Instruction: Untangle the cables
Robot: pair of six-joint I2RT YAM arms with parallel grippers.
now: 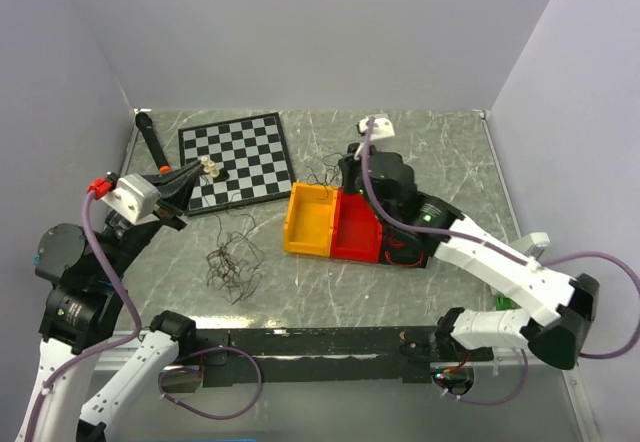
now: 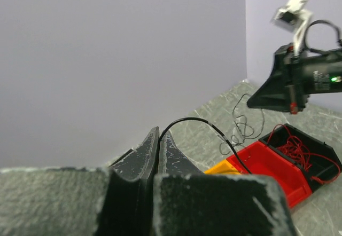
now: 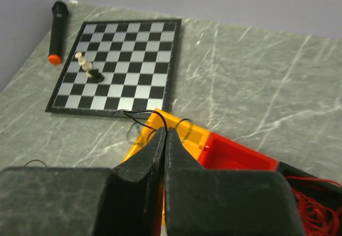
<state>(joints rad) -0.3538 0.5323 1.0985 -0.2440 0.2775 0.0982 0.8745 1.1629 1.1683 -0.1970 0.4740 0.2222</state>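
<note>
Left claw (image 2: 158, 132) pinches a black strand (image 2: 187, 119), right claw's (image 3: 164, 132) clamped on another strand (image 3: 143, 119). Loose cables (image 1: 230, 257) heap on the table (image 1: 320, 292); chessboard (image 1: 235, 162) at its 12 o'clock, yellow bin (image 1: 312, 220) at 2.

Chessboard (image 1: 236, 160) at the back left — bins (image 1: 312, 224) right of it, cables (image 1: 232, 259) in front.

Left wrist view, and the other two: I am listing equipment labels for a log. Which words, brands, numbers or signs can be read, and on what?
No text can be read in any view.
Small white print on the right arm's black wrist housing, beside the green light: too small and blurred to read.
Chessboard, yellow bin, red bin: no lettering visible.
</note>
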